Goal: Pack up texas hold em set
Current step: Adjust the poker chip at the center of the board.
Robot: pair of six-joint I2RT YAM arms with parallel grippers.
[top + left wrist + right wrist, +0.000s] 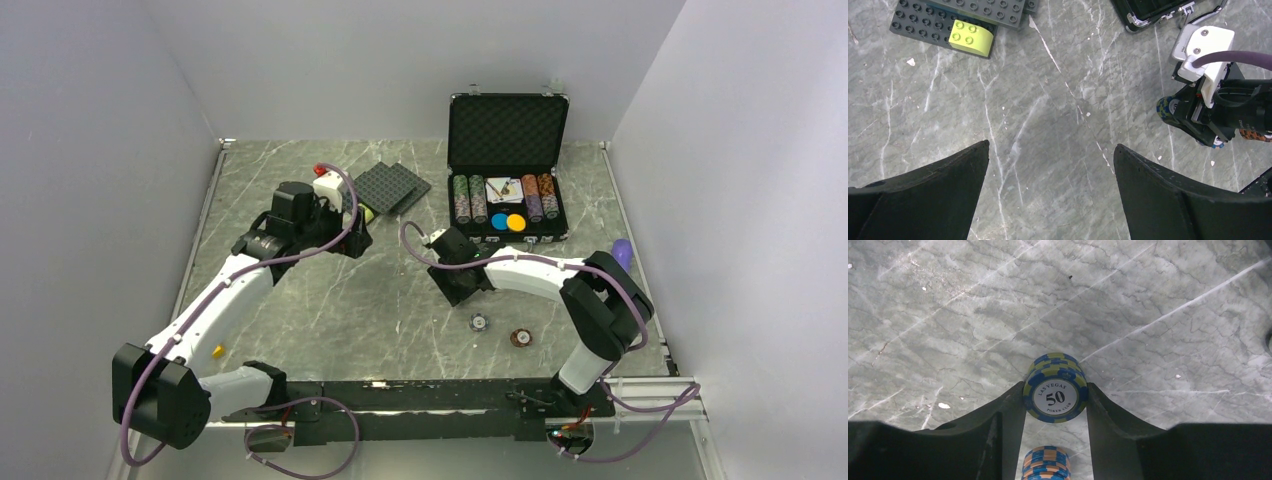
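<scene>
The black silver-edged briefcase (508, 128) stands open at the back right, with chip stacks (470, 198), cards and a blue and an orange disc in its tray. My right gripper (1055, 396) is down at the marble table, its two fingers pressed against both sides of a blue-and-yellow "50" chip stack (1055, 390). An orange-and-blue chip stack (1046, 462) stands in front of it. Two chip stacks stand near the right arm. My left gripper (1050, 150) hangs open over bare marble.
Dark grey studded plates (392, 185) lie left of the case, with a yellow-green brick (970, 35) on them. A red toy piece (328, 180) sits by the left arm. A purple object (622, 252) is at the right edge, a small yellow bit (217, 351) near left.
</scene>
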